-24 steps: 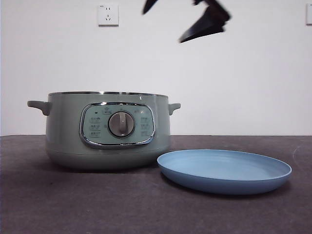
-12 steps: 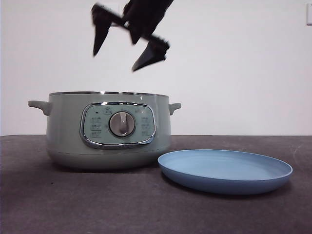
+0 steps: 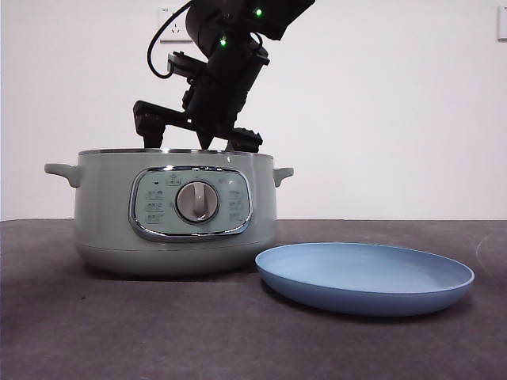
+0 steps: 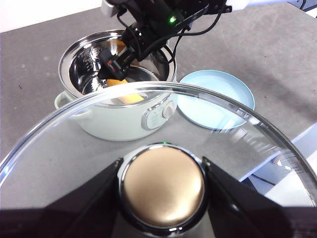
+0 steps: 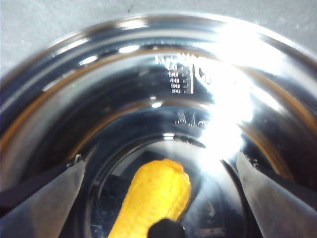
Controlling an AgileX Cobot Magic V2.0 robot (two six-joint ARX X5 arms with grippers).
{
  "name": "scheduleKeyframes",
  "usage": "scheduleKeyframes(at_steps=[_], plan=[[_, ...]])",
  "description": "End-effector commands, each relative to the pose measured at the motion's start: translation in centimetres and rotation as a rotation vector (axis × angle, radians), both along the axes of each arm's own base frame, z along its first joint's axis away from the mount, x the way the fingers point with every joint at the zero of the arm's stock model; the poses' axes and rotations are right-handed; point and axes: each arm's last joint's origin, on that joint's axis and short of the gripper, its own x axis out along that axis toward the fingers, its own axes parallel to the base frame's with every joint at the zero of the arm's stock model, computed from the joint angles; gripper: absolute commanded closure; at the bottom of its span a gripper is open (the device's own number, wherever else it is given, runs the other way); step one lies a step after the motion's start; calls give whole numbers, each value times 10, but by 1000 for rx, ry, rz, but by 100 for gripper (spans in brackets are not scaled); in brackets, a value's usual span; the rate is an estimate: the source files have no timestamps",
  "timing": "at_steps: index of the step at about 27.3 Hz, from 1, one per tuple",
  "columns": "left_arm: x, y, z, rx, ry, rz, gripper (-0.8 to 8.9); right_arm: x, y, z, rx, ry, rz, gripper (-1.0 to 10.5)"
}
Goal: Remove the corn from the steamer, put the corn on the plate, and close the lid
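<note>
The sage-green steamer (image 3: 174,214) stands uncovered at the left, and the light-blue plate (image 3: 364,277) lies empty to its right. The yellow-orange corn (image 5: 156,198) lies on the steamer's shiny bottom. My right gripper (image 3: 196,138) reaches down into the steamer's mouth. In its wrist view the gripper (image 5: 159,159) is open, with one jaw on each side of the corn and apart from it. My left gripper (image 4: 162,186) is shut on the knob of the glass lid (image 4: 223,124) and holds it in the air, nearer than the steamer (image 4: 124,119). The left arm is out of the front view.
The plate (image 4: 215,96) lies close beside the steamer on the dark grey table (image 3: 119,332). A white wall with a socket (image 3: 176,24) stands behind. The table's edge shows in the left wrist view (image 4: 297,131).
My right arm has swung from the upper right to above the steamer and come down, so its open jaws now dip into the steamer's mouth. Steamer and plate have not moved.
</note>
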Motion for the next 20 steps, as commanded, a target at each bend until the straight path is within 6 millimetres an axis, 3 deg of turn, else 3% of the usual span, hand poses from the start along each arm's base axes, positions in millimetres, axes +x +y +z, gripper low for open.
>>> scheduleKeyframes(at_steps=[1,11,14,17,19,20], plan=[[-1,0,5,-22,-48,-1,822,2,6,-25,-31,40,0,412],[-1,0,5,-22,-49,-1,822,-2,9,-41,-86,101,8,435],[-1,0,5,-21,-49,-1,822,-2,9,-45,-92,109,8,550],[-1,0,5,-21,-48,-1,822,-2,9,-45,-91,111,11,782],[-1,0,4,-19,-41,-1,822,-2,9,-45,-92,114,10,796],[-1,0,4,-19,-41,-1,822,-2,9,-45,-89,118,4,881]])
